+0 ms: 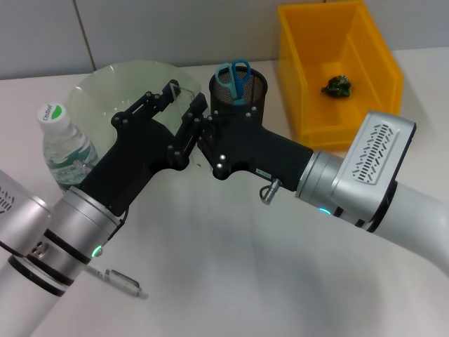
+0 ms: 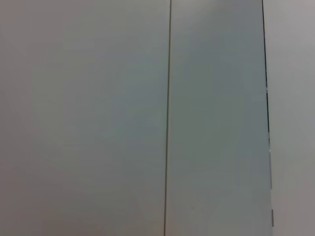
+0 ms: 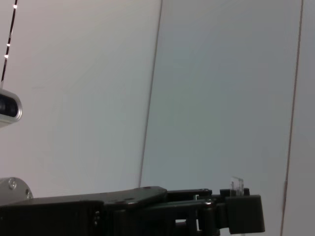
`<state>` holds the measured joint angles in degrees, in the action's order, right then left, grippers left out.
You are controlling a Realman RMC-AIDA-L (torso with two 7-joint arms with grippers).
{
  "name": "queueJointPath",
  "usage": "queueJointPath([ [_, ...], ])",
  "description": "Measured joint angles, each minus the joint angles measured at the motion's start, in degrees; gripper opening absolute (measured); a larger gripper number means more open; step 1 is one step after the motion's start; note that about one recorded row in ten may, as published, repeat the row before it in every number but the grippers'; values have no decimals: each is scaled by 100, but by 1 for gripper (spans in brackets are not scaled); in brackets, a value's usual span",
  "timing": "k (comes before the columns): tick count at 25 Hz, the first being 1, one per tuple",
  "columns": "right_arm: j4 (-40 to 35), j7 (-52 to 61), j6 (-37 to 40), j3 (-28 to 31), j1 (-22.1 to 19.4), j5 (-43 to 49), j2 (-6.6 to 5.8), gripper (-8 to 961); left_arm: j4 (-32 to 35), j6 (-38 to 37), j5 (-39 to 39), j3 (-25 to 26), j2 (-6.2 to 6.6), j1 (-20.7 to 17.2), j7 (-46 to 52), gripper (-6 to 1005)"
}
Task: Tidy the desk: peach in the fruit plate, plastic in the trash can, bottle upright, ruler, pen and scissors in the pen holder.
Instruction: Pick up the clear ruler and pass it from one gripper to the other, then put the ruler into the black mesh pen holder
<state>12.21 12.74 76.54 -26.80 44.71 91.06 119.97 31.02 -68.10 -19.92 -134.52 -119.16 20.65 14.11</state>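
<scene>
The yellow trash can (image 1: 330,133) is sitting at the far right of the table with a dark crumpled piece of plastic (image 1: 337,86) lying inside it, and the pale green fruit plate (image 1: 95,98) is lying at the far left, partly hidden behind the arms. The right gripper (image 1: 203,130) is reaching in from the right and hovering just near of the black mesh pen holder (image 1: 242,91), its fingers meeting the left arm's around a clear ruler; they are almost fully closed. The left gripper (image 1: 184,96) is stretching over the plate toward the holder, its fingers pinching the transparent ruler (image 1: 184,91), whose tip (image 3: 236,185) is also showing above the black fingers in the right wrist view. The water bottle (image 1: 63,147) is standing upright at the left, near the plate. Blue-handled scissors (image 1: 235,76) are standing in the holder, and a silver pen (image 1: 121,281) is lying on the near table under the left arm
</scene>
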Motion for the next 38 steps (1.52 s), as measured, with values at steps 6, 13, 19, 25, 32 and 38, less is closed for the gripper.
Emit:
queueJointPath([
  [6,8,4,1,40,-33,-8,1,8,-1,1,6,-5,-4,0,42,388],
  [13,52,3,1,126,-59,-6,0,14,-26,5,27,16,-5,0,70,480],
  [19,54,-12,1,135,-73,-6,0,20,-33,2,23,28,-2,0,84,689],
  [25,56,-13,1,139,-83,-9,0,25,-37,2,32,23,-2,-1,137,812],
  [32,60,-13,87,304,-198,-18,0,31,-45,-70,158,38,35,-38,569,859],
  [38,-17,156,316,507,-363,-30,0,36,-206,-497,850,255,103,-263,1040,859],
])
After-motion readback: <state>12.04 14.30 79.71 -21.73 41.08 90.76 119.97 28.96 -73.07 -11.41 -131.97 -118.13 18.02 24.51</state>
